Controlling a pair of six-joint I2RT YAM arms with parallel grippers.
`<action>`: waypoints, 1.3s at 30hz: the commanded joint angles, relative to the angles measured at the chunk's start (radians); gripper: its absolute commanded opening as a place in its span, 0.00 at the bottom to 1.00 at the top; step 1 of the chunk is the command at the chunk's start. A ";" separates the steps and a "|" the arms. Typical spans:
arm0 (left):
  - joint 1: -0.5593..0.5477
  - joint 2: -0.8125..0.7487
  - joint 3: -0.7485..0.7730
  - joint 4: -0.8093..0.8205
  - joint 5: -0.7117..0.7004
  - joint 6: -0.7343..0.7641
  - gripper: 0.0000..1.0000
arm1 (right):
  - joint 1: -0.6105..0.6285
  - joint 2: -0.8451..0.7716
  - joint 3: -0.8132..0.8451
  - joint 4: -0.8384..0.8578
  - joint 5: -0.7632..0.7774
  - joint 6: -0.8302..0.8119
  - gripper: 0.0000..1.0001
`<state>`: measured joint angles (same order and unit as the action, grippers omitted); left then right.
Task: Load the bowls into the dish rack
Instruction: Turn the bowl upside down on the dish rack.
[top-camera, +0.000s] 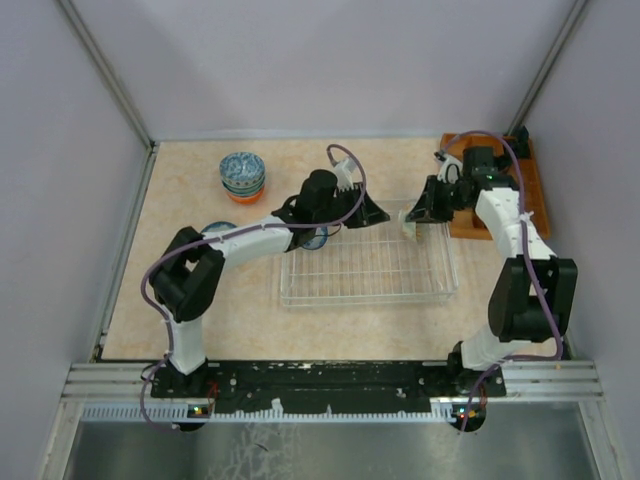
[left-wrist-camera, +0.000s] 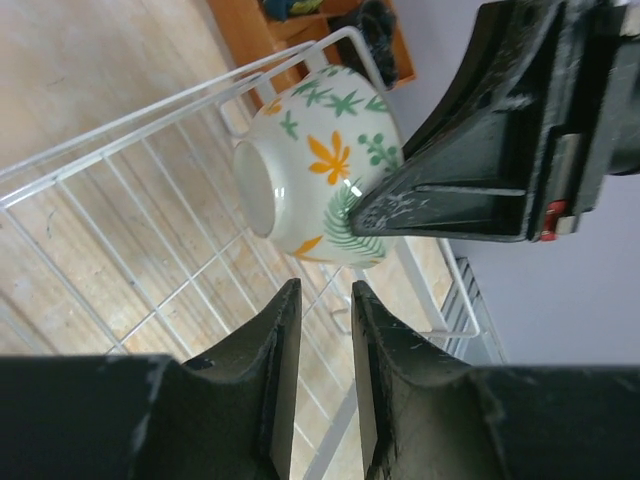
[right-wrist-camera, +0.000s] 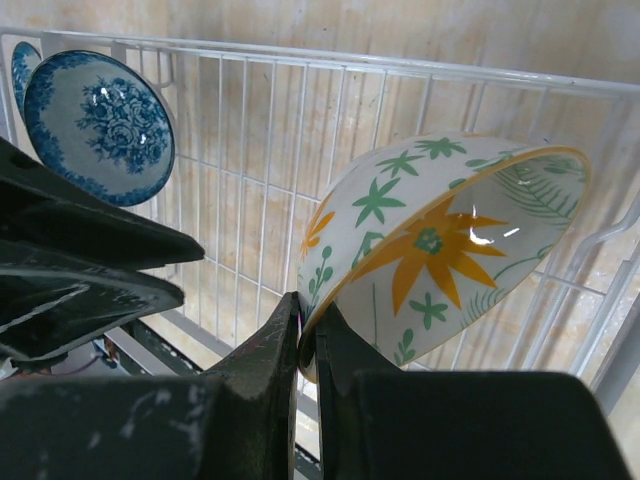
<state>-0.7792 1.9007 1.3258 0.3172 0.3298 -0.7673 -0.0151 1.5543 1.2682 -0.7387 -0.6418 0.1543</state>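
Right gripper: jaws closed tight on the rim of the leaf-patterned bowl, gripping at its 7 o'clock edge in the right wrist view. The bowl is glossy glazed ceramic, round, white with green sprigs and orange leaves. It is tipped on its side above the 1 o'clock corner of the dish rack; contact with the wire cannot be told. Its foot-to-mouth axis lies near level, foot ring toward 9 o'clock, mouth toward 3 o'clock. Left gripper: jaws narrowly apart, nothing between them, just short of the bowl's foot. The rack is pale wire grid, rectangular and shallow. A blue-patterned bowl stands on edge at its 11 o'clock corner. A stack of bowls sits at 10 o'clock on the speckled tabletop.
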 joint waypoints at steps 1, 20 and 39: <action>-0.003 0.037 0.028 -0.044 -0.040 0.042 0.31 | 0.009 0.013 0.059 0.026 -0.001 -0.024 0.00; -0.005 0.131 0.087 -0.049 -0.062 0.031 0.26 | 0.064 0.014 0.025 0.083 -0.071 -0.026 0.00; -0.010 0.134 0.095 -0.093 -0.128 0.047 0.24 | 0.066 0.047 -0.036 0.142 -0.060 -0.025 0.00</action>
<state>-0.7856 2.0403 1.4109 0.2359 0.2462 -0.7403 0.0494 1.5990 1.2304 -0.6449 -0.6800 0.1383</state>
